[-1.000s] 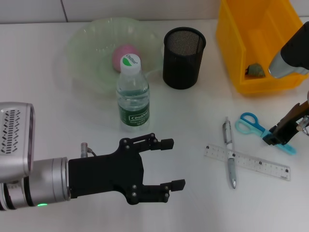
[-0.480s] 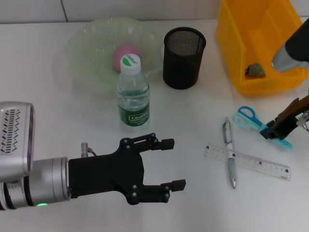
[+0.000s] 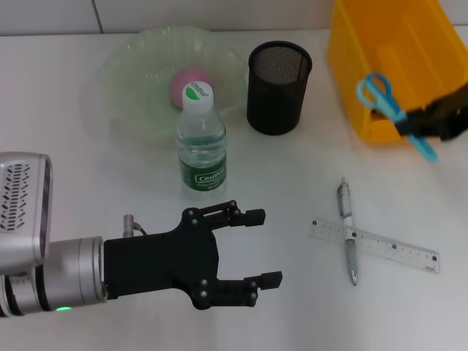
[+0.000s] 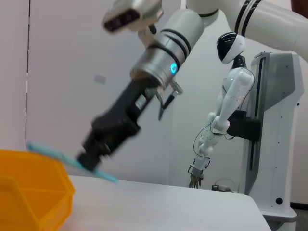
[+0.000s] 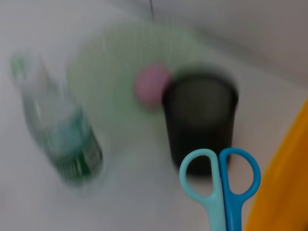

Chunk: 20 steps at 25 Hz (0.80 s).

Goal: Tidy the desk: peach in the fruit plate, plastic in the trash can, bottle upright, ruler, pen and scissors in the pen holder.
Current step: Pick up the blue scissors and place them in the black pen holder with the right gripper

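- The right gripper (image 3: pixel 417 123), a dark, blocky clamp, hangs in the air in front of the yellow bin (image 3: pixel 409 29), its jaws closed on the blades of the scissors (image 3: pixel 380 95).
- The scissors are plastic-handled, one loop pale teal and the other a stronger blue (the right wrist view shows the two oval loops (image 5: pixel 219 180) side by side). They are lifted clear of the table (image 3: pixel 292 175), tilted, with the loops pointing away from the gripper toward the bin's front wall.
- Off to the gripper's left stands the pen holder (image 3: pixel 279 86), a black cylinder of fine wire mesh, open at the top and upright.
- Below the gripper, on the matte white table, lie the ruler (image 3: pixel 387 247), a clear flat strip with printed marks, and the pen (image 3: pixel 347 228), slim and silvery, lying across the ruler's left end.
- The yellow bin is smooth moulded plastic with sloped walls; a small greenish crumpled scrap (image 3: pixel 386 107) sits inside it, close behind the scissor loops.
- The left gripper (image 3: pixel 259 247), matte black with flat plates and visible screws, hovers low near the robot's body with its two fingers spread wide around nothing.
- Just beyond this gripper the bottle (image 3: pixel 200 139) stands upright: clear ribbed plastic, green label, white cap.
- Farther past the bottle, the fruit plate (image 3: pixel 131 66) is a wide, translucent, pale green dish with a wavy rim, and the round pink peach (image 3: pixel 189 82) rests in it.
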Available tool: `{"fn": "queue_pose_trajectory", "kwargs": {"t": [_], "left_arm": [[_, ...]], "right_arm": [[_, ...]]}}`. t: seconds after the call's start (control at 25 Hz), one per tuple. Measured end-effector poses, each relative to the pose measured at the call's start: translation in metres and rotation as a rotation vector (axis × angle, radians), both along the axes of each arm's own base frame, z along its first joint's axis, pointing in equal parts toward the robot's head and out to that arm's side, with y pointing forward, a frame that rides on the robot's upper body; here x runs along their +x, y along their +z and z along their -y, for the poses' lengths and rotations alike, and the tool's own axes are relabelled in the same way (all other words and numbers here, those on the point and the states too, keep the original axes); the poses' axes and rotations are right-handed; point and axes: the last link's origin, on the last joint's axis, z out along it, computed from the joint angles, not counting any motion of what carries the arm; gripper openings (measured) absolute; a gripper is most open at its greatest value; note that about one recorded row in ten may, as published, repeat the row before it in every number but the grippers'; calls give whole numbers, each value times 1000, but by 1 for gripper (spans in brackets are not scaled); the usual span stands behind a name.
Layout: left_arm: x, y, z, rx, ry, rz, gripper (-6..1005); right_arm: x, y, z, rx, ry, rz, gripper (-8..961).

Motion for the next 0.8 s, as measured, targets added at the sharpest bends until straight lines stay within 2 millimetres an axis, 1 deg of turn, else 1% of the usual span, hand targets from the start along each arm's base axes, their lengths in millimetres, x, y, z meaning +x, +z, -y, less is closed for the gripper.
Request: {"fn": "queue_pose_trajectory", "kwargs": {"t": [0.04, 0.12, 0.16, 0.2, 0.32, 0.36, 0.4, 0.52, 0.56, 0.6, 0.72, 0.76, 0.8], "left_arm": [[0, 0, 0, 0, -1, 0, 813], [0, 0, 0, 0, -2, 0, 813], [0, 0, 0, 0, -3, 0, 813], [0, -1, 0, 0, -4, -1, 813], [0, -1, 1, -2, -4, -1, 813], [0, -1, 1, -4, -3, 0, 813], [0, -1, 1, -4, -3, 0, 813], [1, -2, 2, -10, -5, 2, 813], [1, -2, 2, -12, -7, 4, 813], [2, -1, 3, -16, -11, 9, 813], [2, -1, 4, -19, -15, 15, 813], [2, -1, 5, -19, -16, 16, 813], [2, -2, 5, -20, -15, 16, 813]], "right_arm": [[-2, 5, -1, 35, 33, -58, 208], [-2, 9, -3, 89, 91, -171, 208], [1, 5, -7, 141, 154, -315, 207], [1, 5, -7, 141, 154, -315, 207], [12, -10, -14, 217, 221, -516, 207], [19, -22, -20, 266, 253, -601, 208], [19, -22, -20, 266, 253, -601, 208], [22, -42, -30, 313, 298, -647, 208], [21, -55, -37, 352, 328, -651, 208], [21, -55, -37, 352, 328, -651, 207], [15, -70, -48, 410, 359, -650, 207], [11, -81, -57, 445, 361, -648, 207], [11, -81, -57, 445, 361, -648, 208]]}}
